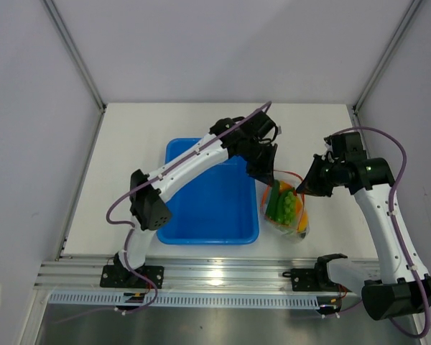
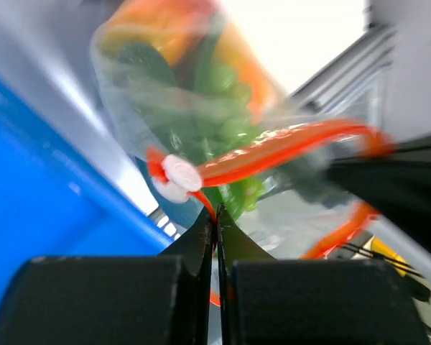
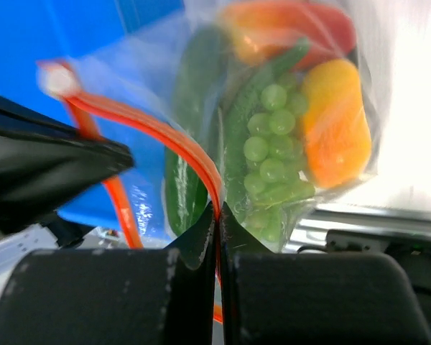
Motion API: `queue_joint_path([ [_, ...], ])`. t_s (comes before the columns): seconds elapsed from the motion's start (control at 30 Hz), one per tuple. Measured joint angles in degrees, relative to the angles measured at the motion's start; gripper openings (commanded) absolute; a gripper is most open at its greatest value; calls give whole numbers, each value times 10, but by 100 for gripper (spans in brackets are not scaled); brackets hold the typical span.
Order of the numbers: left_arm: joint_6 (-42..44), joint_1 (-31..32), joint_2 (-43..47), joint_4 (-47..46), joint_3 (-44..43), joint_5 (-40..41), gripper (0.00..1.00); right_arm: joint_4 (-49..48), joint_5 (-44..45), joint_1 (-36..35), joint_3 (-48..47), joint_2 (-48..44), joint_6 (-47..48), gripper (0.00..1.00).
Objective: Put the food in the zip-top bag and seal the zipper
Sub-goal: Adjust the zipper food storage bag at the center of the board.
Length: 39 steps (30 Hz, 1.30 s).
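Both pairs of jaws were pinched fully together on the zipper [image 2: 273, 151]. The left jaws gripped it near the white slider [image 2: 178, 172] and the right jaws at the opposite side of the mouth, each with the orange-red strip nipped between its tips. All the food [image 1: 284, 203] that showed lay inside the zip-top bag [image 1: 286, 208], just right of the blue tray [image 1: 208, 194] above the counter [image 1: 129, 144], so the filling looked done. Whether the bag rested or hung could not be told. Sealing was left, since the strip's two halves curved apart in both wrist views. Nothing blocked the bag, though the tray wall stood close beside the left jaws, and the green bunch [image 3: 273, 144] and orange fruit [image 3: 337, 122] bulged near the mouth.
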State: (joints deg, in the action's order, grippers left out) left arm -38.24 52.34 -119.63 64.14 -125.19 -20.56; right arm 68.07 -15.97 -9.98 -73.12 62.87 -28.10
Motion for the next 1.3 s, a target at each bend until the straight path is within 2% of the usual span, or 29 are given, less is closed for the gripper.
queue_joint_path([
  [0.2, 8, -17, -5, -28, -82, -29, 0, 24, -75, 7, 12, -21, -16, 0],
  [0.33, 11, -25, -15, -73, -88, -84, 1, 24, -154, 5, 57, -51, -43, 0],
  [0.57, 13, -23, -67, -120, -88, -183, 1, 6, -205, 2, 88, -75, -87, 1],
  [0.67, 14, -23, -76, -131, -83, -213, 1, -9, -212, 0, 102, -77, -101, 18],
  [0.7, 14, -23, -76, -133, -81, -220, 1, -12, -212, -1, 102, -76, -103, 31],
  [0.77, 19, -22, -76, -139, -77, -234, 1, -19, -211, -1, 102, -76, -100, 42],
  [0.8, 23, -22, -76, -142, -75, -241, 0, -20, -207, -1, 101, -75, -98, 51],
  [0.83, 24, -22, -76, -144, -73, -249, 1, -19, -202, -1, 96, -73, -95, 55],
  [0.93, 32, -22, -76, -148, -67, -266, 1, -13, -174, 2, 64, -63, -78, 60],
  [1.3, 37, -22, -66, -172, -35, -278, 1, 30, -57, 63, -76, -6, -62, 56],
])
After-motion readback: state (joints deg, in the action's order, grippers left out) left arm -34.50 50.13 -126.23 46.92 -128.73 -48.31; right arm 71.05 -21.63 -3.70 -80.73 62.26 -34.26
